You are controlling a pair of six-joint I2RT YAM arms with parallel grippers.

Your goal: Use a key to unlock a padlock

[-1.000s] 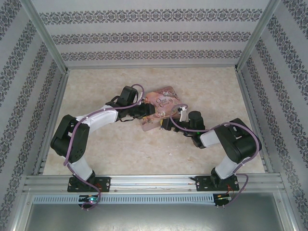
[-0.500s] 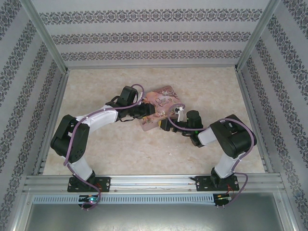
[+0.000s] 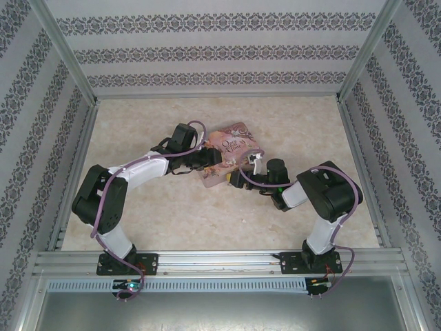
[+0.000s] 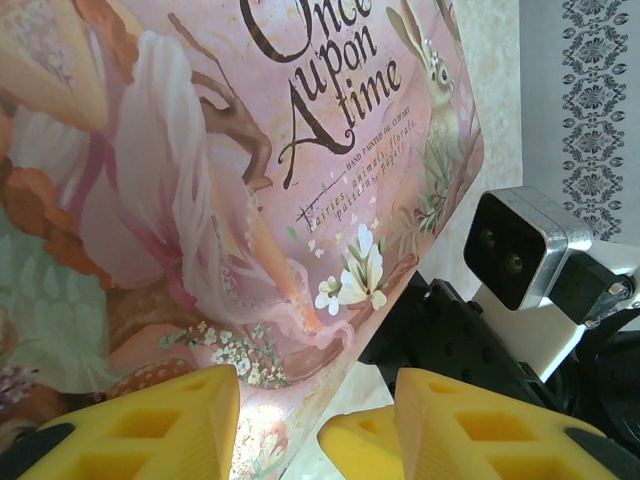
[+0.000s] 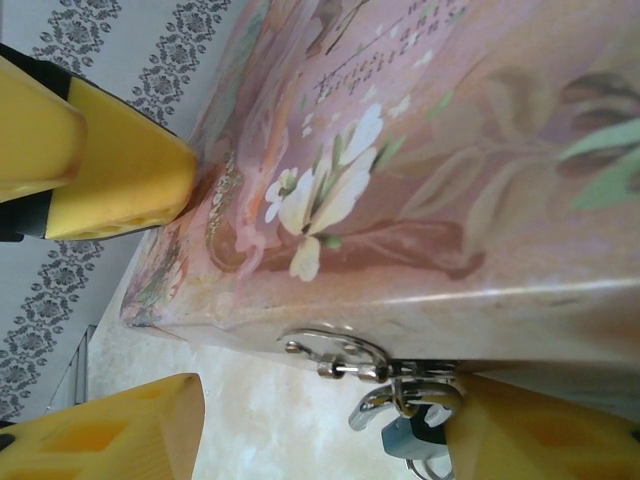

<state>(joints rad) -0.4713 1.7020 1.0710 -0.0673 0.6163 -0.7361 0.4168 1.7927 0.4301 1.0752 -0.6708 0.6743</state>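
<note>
Right elbow has swung inward; right fingers [image 5: 110,170] gape wide near the tiny, slippery padlock [image 5: 408,438], best pinched by its body; left fingers [image 4: 150,420] I cannot judge.

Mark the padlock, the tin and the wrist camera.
padlock [image 5: 406,437], right wrist view, on its teal body.
tin [image 4: 200,150], left wrist view, on its painted lid.
wrist camera [image 4: 515,255], left wrist view, on its silver front.

We see a pale, marbled counter [image 3: 296,124]; near its middle rests a flat pink illustrated tin [image 3: 231,146], lettered "Once upon a time".
</note>
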